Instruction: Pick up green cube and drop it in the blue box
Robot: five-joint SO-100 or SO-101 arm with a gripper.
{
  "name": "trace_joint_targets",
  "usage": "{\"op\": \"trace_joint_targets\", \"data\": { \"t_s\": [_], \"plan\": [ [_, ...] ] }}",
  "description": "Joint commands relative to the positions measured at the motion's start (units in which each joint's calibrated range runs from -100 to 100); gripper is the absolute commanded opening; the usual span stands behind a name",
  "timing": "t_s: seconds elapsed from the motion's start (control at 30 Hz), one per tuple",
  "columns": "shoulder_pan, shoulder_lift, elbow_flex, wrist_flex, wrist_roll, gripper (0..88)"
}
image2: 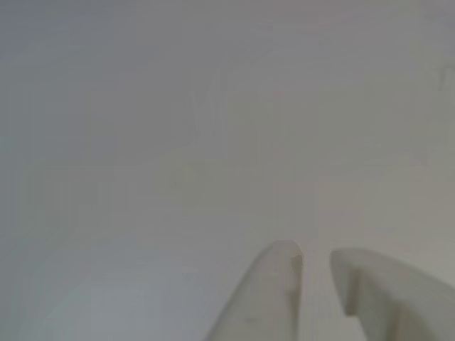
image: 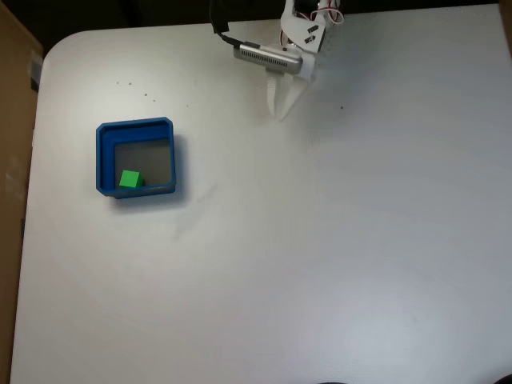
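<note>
In the fixed view, the white worktop [image: 320, 256] takes up nearly the whole frame. The blue box [image: 102, 160] sits at the left, a little above the middle. The green cube [image: 130, 179] lies inside it on the grey floor, tucked into the lower left corner close to the walls. The arm comes in from the top edge, right of centre, with a grey ribbed bar across it. Its white hand [image: 282, 114] points down the frame with the tips close together, just a narrow gap, and nothing between them. The cube is well apart from the hand, off to the lower left of it, with bare worktop in between.

In the other view, the picture is soft and pale. The hand [image2: 315, 264] rises from the bottom edge, right of centre, two white fingers [image2: 266, 298] with a slim gap between them, holding nothing. Ahead of them lies plain worktop [image2: 178, 142].
</note>
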Motion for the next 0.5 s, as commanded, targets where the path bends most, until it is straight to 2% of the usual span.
{"op": "trace_joint_targets", "data": {
  "t_s": [0.0, 0.2, 0.47],
  "plan": [
    [-8.6, -0.8, 0.2, -1.2, -0.1, 0.7],
    [-16.8, -0.8, 0.2, -1.2, -0.1, 0.7],
    [-19.1, -0.8, 0.1, -1.2, 0.0, 0.7]
  ]
}}
